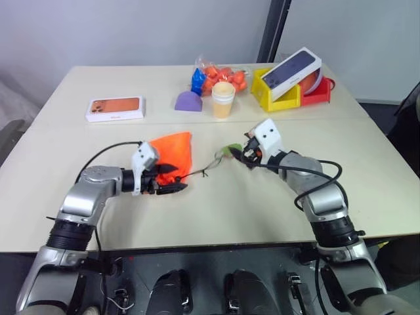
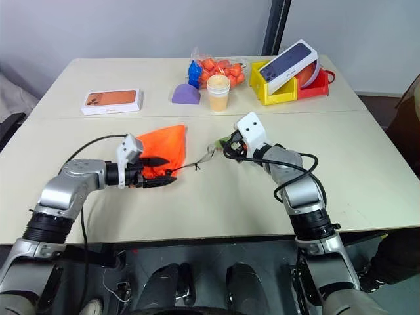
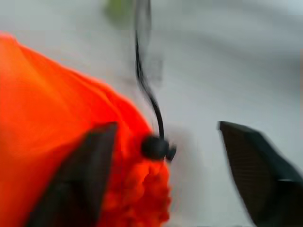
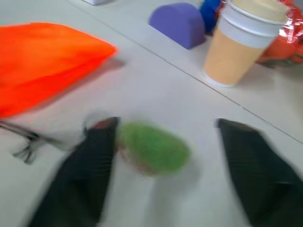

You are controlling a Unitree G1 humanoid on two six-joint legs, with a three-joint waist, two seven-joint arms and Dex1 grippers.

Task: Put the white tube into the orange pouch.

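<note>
The orange pouch (image 1: 172,152) lies flat on the table, its gathered mouth towards me. A thin black drawstring cord (image 1: 205,172) trails from it to the right and ends at a small green tag (image 1: 230,151). My left gripper (image 3: 165,126) is open at the pouch's mouth, one finger against the orange fabric, with the black cord stopper (image 3: 154,146) between the fingers. My right gripper (image 4: 166,124) is open well above the table with the green tag (image 4: 152,149) lying between its fingers. The white tube is hidden.
At the back of the table are a flat white box with an orange picture (image 1: 115,108), a purple block (image 1: 188,101), a pale orange cup (image 1: 223,100), a clear bag of orange bits (image 1: 220,75), and yellow (image 1: 275,97) and red bins (image 1: 319,92) bearing a white box (image 1: 295,72).
</note>
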